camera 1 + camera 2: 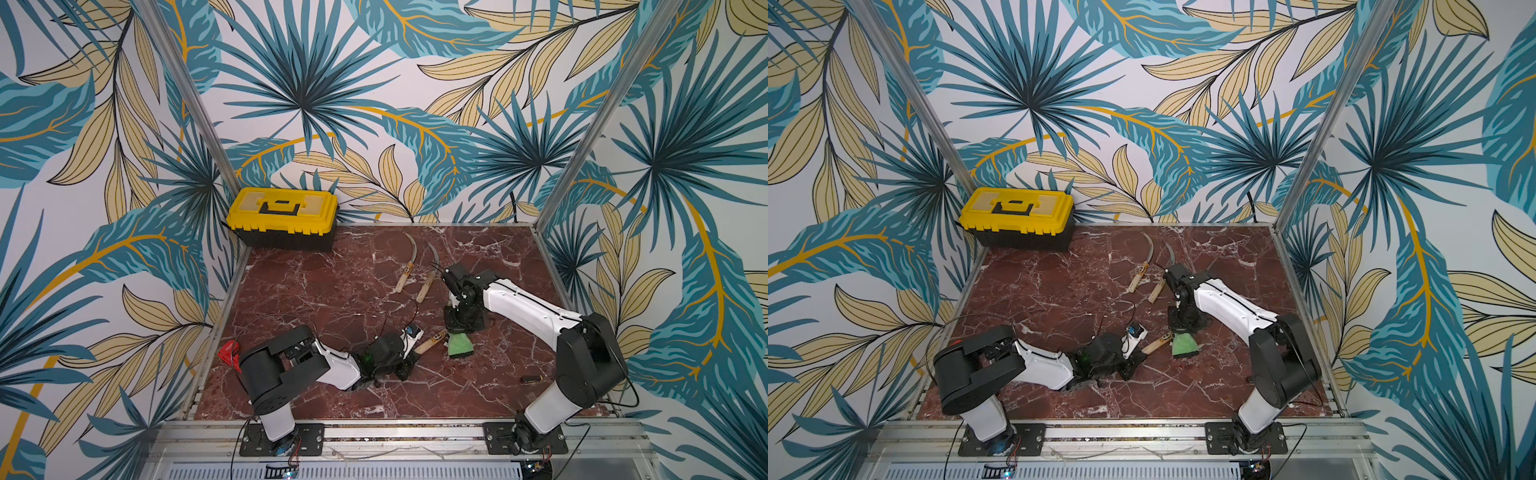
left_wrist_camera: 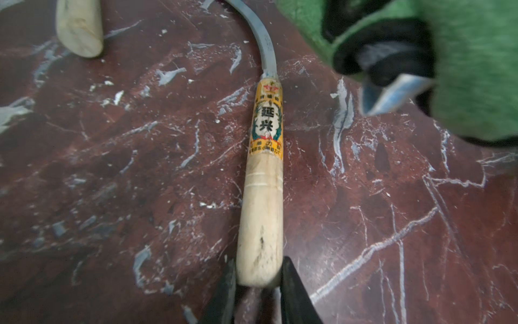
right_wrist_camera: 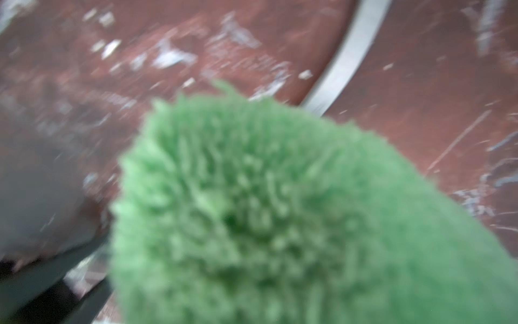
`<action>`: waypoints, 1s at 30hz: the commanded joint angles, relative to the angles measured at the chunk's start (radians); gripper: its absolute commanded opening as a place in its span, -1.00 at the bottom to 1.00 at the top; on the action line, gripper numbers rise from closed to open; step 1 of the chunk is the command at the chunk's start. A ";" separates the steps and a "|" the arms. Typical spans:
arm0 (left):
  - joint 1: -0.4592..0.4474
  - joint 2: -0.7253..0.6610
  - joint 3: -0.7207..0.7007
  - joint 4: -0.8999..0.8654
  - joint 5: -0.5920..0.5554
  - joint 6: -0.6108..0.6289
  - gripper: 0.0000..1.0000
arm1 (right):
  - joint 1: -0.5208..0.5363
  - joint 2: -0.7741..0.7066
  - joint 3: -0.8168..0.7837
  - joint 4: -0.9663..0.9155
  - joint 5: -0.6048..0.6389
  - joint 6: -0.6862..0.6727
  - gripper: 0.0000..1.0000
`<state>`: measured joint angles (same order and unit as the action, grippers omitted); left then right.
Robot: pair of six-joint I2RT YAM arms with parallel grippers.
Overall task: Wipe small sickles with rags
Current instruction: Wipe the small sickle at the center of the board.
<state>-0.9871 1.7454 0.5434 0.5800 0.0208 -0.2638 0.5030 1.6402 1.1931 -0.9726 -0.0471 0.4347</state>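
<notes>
- Left arm (image 1: pixel 338 365): white shell links between black joint housings; shoulder housing large and rounded; small green light at the wrist.
- Right arm (image 1: pixel 528 307): same white-and-black build; a dark seam line and small dark screw holes run along the white link.
- Thin black cables (image 1: pixel 272 317) loop off the left arm; another runs past the right arm's elbow.
- Black base plates (image 1: pixel 309 442) with bright screws.
- Left pincer (image 2: pixel 259 266): black, wedge-shaped fingers (image 2: pixel 295 289).
</notes>
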 commanded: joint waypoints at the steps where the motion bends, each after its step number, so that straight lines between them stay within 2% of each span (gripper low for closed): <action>1: 0.007 0.049 -0.008 -0.081 -0.022 -0.024 -1.00 | 0.058 0.039 0.006 -0.033 -0.113 -0.035 -0.88; 11: 0.007 0.057 -0.032 -0.021 -0.009 -0.038 -1.00 | 0.115 0.220 -0.001 0.211 -0.320 -0.018 -0.90; 16: 0.007 0.052 -0.050 -0.011 -0.010 -0.043 -1.00 | 0.075 0.299 -0.005 0.208 -0.297 0.004 -0.91; 20: 0.007 0.043 -0.065 -0.007 -0.017 -0.044 -1.00 | 0.020 0.303 -0.009 0.174 -0.248 -0.001 -0.91; 30: 0.008 0.057 -0.062 -0.007 -0.019 -0.043 -1.00 | -0.135 0.300 0.022 0.051 -0.099 -0.098 -0.91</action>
<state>-0.9794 1.7664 0.5152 0.6693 -0.0071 -0.2958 0.4164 1.8919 1.2217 -0.9184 -0.3054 0.3725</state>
